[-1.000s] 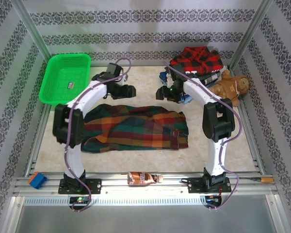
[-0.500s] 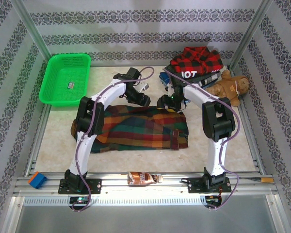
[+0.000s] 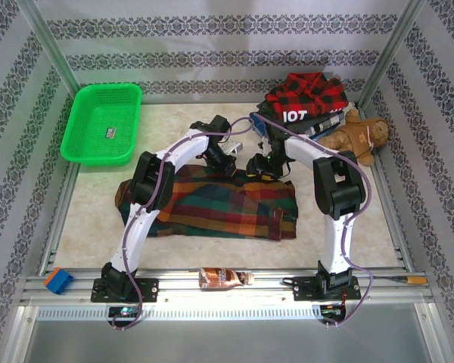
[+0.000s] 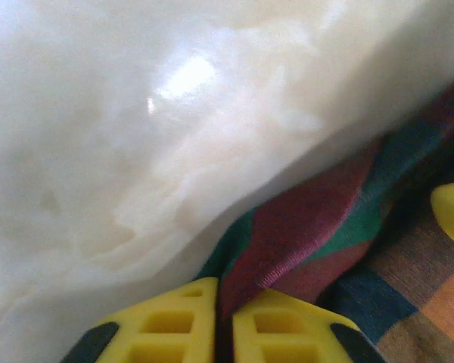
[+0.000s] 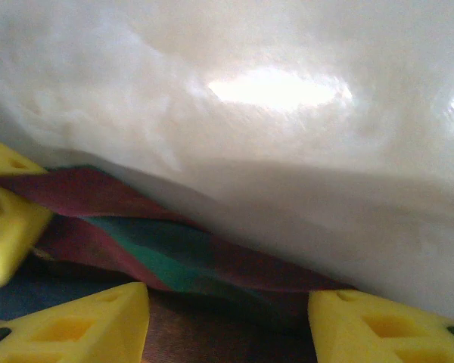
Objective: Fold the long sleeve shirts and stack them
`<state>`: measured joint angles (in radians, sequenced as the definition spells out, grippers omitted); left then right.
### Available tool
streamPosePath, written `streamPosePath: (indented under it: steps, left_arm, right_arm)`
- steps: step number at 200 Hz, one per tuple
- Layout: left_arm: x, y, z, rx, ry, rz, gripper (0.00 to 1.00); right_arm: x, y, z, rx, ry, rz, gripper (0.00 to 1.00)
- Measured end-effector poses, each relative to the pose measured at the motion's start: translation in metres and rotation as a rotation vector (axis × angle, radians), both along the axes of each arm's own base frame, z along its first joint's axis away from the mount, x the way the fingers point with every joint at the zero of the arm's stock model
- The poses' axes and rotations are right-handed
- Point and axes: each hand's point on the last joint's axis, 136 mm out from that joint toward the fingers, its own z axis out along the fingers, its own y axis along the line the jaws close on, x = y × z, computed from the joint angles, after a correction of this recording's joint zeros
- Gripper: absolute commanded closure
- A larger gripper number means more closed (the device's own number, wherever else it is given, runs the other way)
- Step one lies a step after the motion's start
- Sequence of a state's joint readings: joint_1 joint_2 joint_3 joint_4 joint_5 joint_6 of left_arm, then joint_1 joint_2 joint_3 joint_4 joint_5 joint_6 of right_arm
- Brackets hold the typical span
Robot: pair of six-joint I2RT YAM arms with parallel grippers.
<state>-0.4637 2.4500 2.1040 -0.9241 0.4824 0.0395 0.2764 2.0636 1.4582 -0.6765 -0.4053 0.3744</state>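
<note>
The large plaid shirt point(image 3: 212, 203) lies spread across the middle of the table. Both grippers are down at its far edge, close together. My left gripper point(image 3: 231, 162) is shut on a fold of that edge, and the cloth point(image 4: 310, 227) runs out from between the yellow fingertips point(image 4: 174, 321). My right gripper point(image 3: 259, 167) stands open, its fingers point(image 5: 83, 325) wide apart either side of the plaid edge point(image 5: 159, 257). At the back right sits a pile of other shirts point(image 3: 306, 102), with a red-black check one on top.
A brown teddy bear point(image 3: 361, 136) lies right of the pile. A green basket point(image 3: 102, 125) stands at the back left. On the front rail lie a brown bottle point(image 3: 225, 277) and a blue block point(image 3: 58, 280). Metal frame posts stand at the back corners.
Both arms have come in from the back to the plaid shirt's far edge. The left gripper has shut on the cloth. The right gripper's jaws have narrowed a little.
</note>
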Motion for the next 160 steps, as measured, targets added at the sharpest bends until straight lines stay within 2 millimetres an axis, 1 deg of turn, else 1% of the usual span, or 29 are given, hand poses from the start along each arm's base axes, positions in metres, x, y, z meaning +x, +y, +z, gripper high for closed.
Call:
streamPosePath:
  steps: [18, 31, 51, 72, 87, 99, 116, 137, 160]
  left_arm:
    - [0.010, 0.000, 0.004, 0.004, -0.053, 0.024, 0.93]
    - [0.014, -0.001, 0.013, -0.007, -0.102, 0.030, 0.93]
    - [0.012, -0.004, 0.037, -0.038, -0.186, 0.037, 0.94]
    - [0.004, -0.007, 0.065, -0.072, -0.279, 0.038, 0.94]
    - [0.001, -0.005, 0.085, -0.092, -0.348, 0.050, 0.93]
    - [0.001, -0.001, 0.100, -0.103, -0.400, 0.067, 0.93]
    - [0.004, 0.003, 0.115, -0.114, -0.463, 0.088, 0.93]
    - [0.007, 0.005, 0.122, -0.118, -0.513, 0.102, 0.93]
    - [0.004, 0.011, 0.119, -0.094, -0.545, 0.118, 0.93]
  right_arm:
    - [-0.002, -0.004, -0.006, -0.009, 0.013, -0.024, 0.49]
    - [-0.001, -0.005, -0.007, -0.008, 0.009, -0.038, 0.50]
    - [0.002, -0.007, -0.007, 0.000, -0.008, -0.057, 0.50]
    - [0.003, -0.010, -0.003, -0.007, -0.046, -0.068, 0.46]
    - [0.003, -0.019, 0.001, -0.024, -0.065, -0.088, 0.45]
    - [0.007, -0.027, 0.006, -0.037, -0.085, -0.107, 0.46]
    - [0.014, -0.038, 0.009, -0.062, -0.111, -0.134, 0.46]
    - [0.020, -0.050, 0.009, -0.072, -0.130, -0.176, 0.44]
    - [0.019, -0.064, 0.015, -0.093, -0.152, -0.214, 0.42]
